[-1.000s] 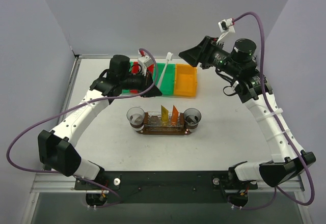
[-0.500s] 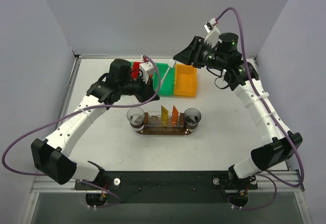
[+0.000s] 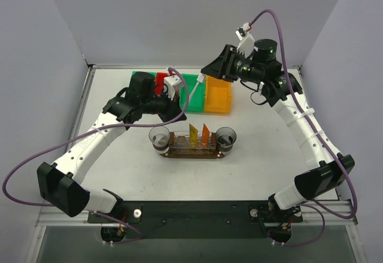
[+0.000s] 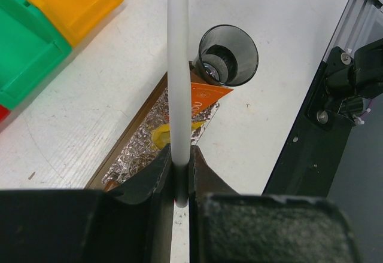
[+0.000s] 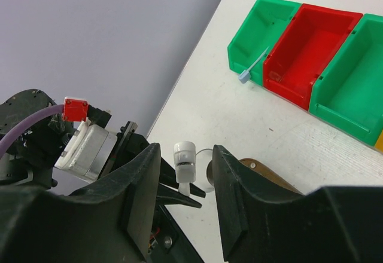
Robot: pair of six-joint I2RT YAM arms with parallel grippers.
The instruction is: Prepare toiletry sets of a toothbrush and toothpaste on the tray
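- The desk (image 3: 257,173) carried everything, and my two arms reached in from its near edge toward the back.
- Along the far side stood a row of bins. From the right I saw an orange bin (image 3: 218,95), a green bin (image 3: 198,97) touching it, a red bin (image 5: 311,45) and an end green bin (image 5: 266,33).
- A small pale-blue stick (image 5: 254,66) leaned over the rim of the end green bin.
- The tray (image 3: 191,155) lay near the middle of the desk, well in front of the bins. A dark see-through left cup (image 3: 159,136) and right cup (image 3: 226,136) stood at its two ends.
- Between the cups, the yellow toothpaste tube (image 3: 193,132) and the orange toothpaste tube (image 3: 205,133) stood upright side by side on the tray.
- The left gripper (image 4: 179,155) hung above the desk between the bins and the tray, clenched on one end of a white toothbrush (image 4: 178,66). The toothbrush slanted up and away over the green bin.
- The right gripper (image 5: 185,152) sat at the toothbrush's thicker far end with its jaws parted, one finger on each side. In the right wrist view I saw a gap on both sides, so it was not touching the toothbrush.
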